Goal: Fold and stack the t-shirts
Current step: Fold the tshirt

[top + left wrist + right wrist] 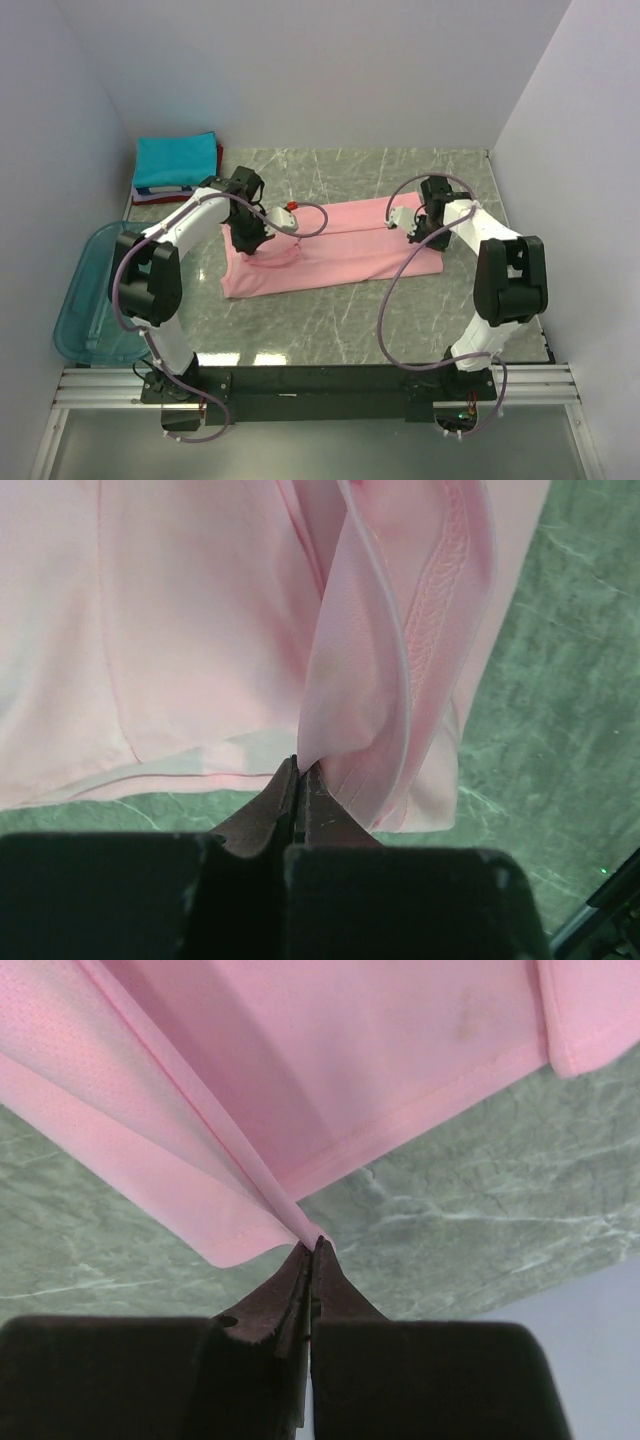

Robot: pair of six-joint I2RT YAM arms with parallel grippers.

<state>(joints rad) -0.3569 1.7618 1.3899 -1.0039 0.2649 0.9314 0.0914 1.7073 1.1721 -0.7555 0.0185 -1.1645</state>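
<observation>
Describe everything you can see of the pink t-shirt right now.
The pink t-shirt is plain, light pink soft cloth with stitched hems, lying crosswise on the green marbled table, partly folded along its length. The left tool is shut on a raised fold at its left end, the right tool on a hemmed edge at its right end.

We find 1 t-shirt [345, 252] spread at table [400, 320] centre, folded t-shirts [176, 163] stacked at its 10 o'clock, the bin [84, 300] at 8 o'clock.
</observation>
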